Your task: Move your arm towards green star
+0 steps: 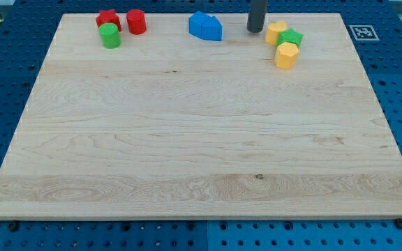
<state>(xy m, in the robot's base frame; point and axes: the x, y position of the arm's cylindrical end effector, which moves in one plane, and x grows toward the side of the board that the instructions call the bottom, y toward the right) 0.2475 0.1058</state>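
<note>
The green star (292, 37) lies near the view's top right on the wooden board (201, 139), wedged between two yellow blocks: one (276, 31) to its upper left and a yellow hexagonal block (286, 55) just below it. My tip (255, 30) stands on the board a short way to the left of this cluster, close to the upper yellow block but apart from it. The rod rises out of the view's top.
Two blue blocks (206, 26) lie together left of my tip. At the top left sit a red star-like block (107, 19), a red cylinder-like block (136, 21) and a green cylinder (109, 35). A tag marker (363, 32) lies off the board's top right corner.
</note>
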